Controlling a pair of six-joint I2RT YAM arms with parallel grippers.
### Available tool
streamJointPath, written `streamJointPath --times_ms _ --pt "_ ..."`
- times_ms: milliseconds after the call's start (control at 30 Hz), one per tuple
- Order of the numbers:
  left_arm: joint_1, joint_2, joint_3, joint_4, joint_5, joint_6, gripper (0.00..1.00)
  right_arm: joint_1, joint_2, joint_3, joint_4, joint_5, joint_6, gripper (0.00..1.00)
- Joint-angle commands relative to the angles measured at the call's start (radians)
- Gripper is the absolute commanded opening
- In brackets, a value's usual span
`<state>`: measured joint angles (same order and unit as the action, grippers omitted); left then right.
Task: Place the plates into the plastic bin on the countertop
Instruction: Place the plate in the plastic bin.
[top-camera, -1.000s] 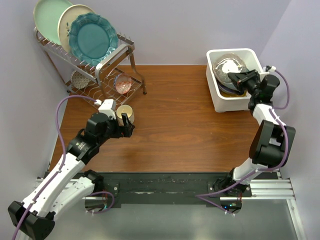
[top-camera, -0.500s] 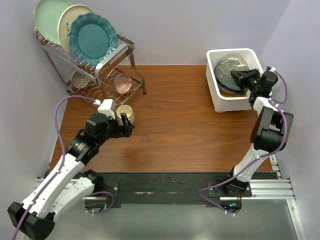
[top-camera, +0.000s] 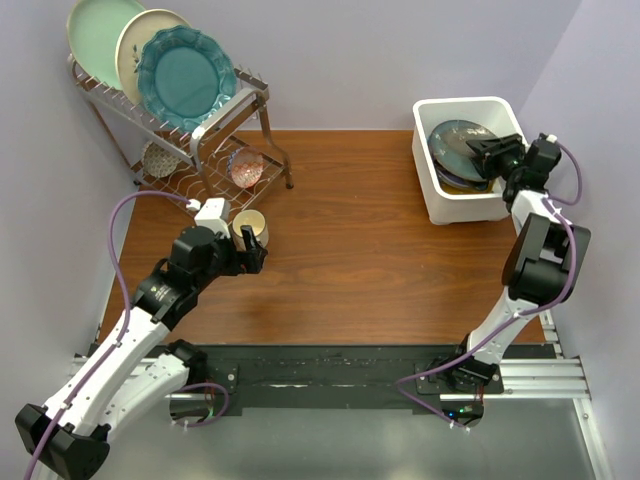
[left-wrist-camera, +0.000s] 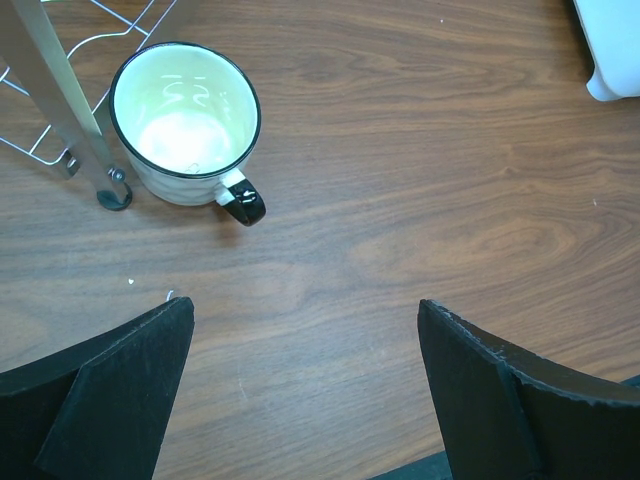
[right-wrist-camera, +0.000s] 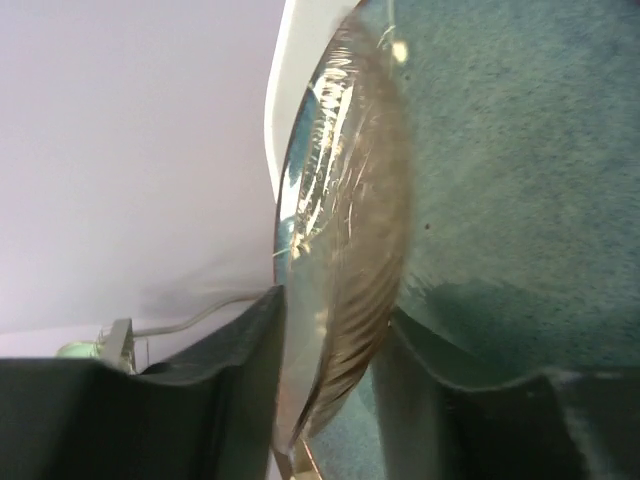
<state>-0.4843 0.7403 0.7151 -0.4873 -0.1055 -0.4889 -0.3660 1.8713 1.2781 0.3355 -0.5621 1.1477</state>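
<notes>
Top view: the reddish-brown wood-grain countertop (top-camera: 370, 250) is seen flat and rectangular. The white plastic bin (top-camera: 432, 200), with rounded corners and a thick rim, is set at the far right corner. A glossy dark teal plate (top-camera: 455, 140) is seen inside it, tilted on a stack of plates (top-camera: 455, 181) whose coloured edges show below. The right gripper (top-camera: 485, 152) is reached over the bin's right rim, at that plate's edge. The left gripper (top-camera: 255, 243) is held just beside a cream mug (top-camera: 248, 225), near a wire rack (top-camera: 215, 130) in which mint, cream and teal scalloped plates are stood upright. Left wrist view: the left gripper (left-wrist-camera: 305, 305) is spread wide with nothing between the matte black fingers (left-wrist-camera: 110, 390). The mug (left-wrist-camera: 185, 120) is seen as round, cream enamel, with a black rim and black handle, standing upright on the wood, touching a metal rack leg (left-wrist-camera: 60, 90). A white bin corner (left-wrist-camera: 615, 50) is caught top right. Right wrist view: the teal plate (right-wrist-camera: 520, 180) fills the right part of the frame, speckled matte face, shiny brownish rim (right-wrist-camera: 350, 250) edge-on. That rim is straddled by the right gripper (right-wrist-camera: 335, 320), one black finger (right-wrist-camera: 200, 400) on each side; whether it is clamped or slack cannot be told. The smooth white bin rim (right-wrist-camera: 300, 80) is visible behind it.
</notes>
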Motion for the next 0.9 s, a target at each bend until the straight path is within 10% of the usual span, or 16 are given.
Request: streamJointPath --times_ms 0,467,867 --pt "0.009 -0.009 0.000 0.026 -0.014 -0.008 0.98 -0.005 -0.072 0.043 -0.101 0.059 -0.080 0.53" --pt "0.007 -0.007 0.001 0.024 -0.011 -0.008 0.98 -0.005 -0.214 0.006 -0.265 0.157 -0.200 0.88" --pt "0.007 0.007 0.000 0.027 -0.006 -0.004 1.00 -0.002 -0.236 -0.022 -0.308 0.139 -0.233 0.94"
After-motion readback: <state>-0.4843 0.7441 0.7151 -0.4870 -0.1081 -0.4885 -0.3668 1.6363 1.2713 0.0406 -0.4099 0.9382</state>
